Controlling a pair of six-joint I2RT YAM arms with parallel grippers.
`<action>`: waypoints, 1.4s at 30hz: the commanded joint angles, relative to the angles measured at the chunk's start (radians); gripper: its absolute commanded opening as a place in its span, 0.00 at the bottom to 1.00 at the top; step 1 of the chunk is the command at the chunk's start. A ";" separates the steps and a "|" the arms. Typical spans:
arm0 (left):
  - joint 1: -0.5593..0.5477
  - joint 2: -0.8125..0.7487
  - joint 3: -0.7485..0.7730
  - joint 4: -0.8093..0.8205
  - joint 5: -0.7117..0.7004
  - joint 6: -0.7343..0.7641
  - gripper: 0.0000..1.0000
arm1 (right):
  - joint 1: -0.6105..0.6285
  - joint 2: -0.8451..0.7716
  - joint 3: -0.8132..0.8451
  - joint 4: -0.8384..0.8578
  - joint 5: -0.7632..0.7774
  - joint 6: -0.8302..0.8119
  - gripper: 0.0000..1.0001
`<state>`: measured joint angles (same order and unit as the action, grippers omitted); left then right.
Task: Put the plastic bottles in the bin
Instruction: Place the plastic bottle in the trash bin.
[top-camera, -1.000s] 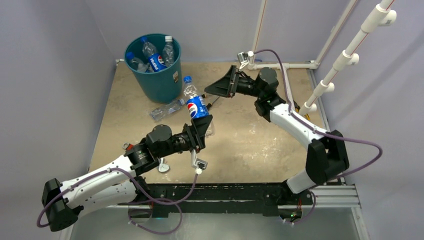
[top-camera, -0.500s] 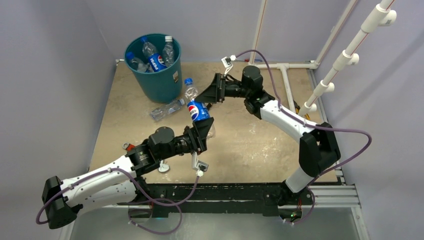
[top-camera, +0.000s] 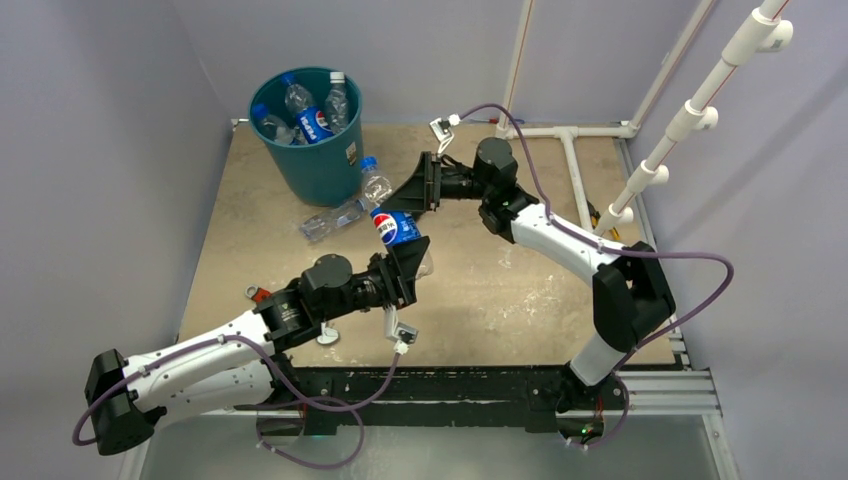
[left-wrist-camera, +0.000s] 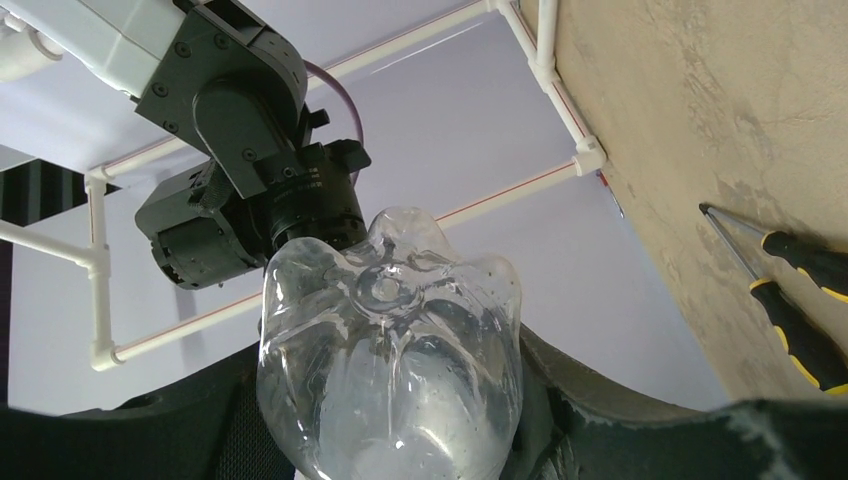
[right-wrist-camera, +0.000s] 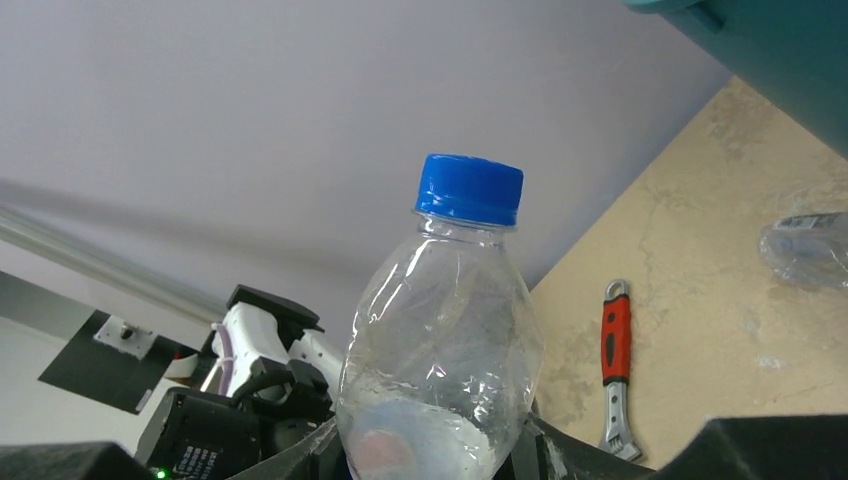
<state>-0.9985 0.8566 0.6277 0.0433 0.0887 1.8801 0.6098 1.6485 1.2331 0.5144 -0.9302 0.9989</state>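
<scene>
While L gripper (top-camera: 412, 262) clamps the base end of the Pepsi bottle (top-camera: 392, 226), the bottle hangs tilted above the table (top-camera: 500, 280), blue cap (right-wrist-camera: 469, 188) twd the bin (top-camera: 322, 172) but outside it, just beside its wall.

- Bottle: clear thin plastic, dented shoulder, blue label w/ round logo. L wrist view: lobed, petal-shaped base w/ centre dimple, wedged btwn dark finger pads.
- R gripper (top-camera: 405, 195): jaws part-closed, either side of bottle's upper body below the neck. Pads look to be on the plastic, but contact is cropped at the frame edge, so can't tell if it grips.
- Bin: round, teal, tapered, smooth wall, small white sticker. Holds several bottles (top-camera: 312, 120), clear, blue and white caps, one w/ Pepsi label.
- Crushed clear bottle (top-camera: 333, 217) lies flat on table at bin's foot.
- Table: beige, mottled, stone-like surface.
- Screwdrivers (left-wrist-camera: 800, 300): yellow/black handles, on table.
- Wrench (right-wrist-camera: 616, 365): red grip, bare metal ends, on table.
</scene>
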 joint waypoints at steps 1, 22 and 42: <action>-0.005 0.011 0.015 0.026 0.002 0.000 0.00 | 0.020 -0.019 -0.014 0.147 -0.058 0.052 0.57; -0.008 0.000 0.001 0.024 0.005 -0.071 0.72 | 0.036 -0.041 -0.090 0.288 -0.001 0.081 0.24; -0.008 -0.024 -0.075 0.292 0.074 -0.797 0.99 | -0.087 -0.821 -0.347 0.023 0.563 -0.526 0.25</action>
<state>-1.0080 0.8162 0.5430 0.2131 0.1013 1.3720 0.5209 0.9104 0.9642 0.6495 -0.4515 0.6380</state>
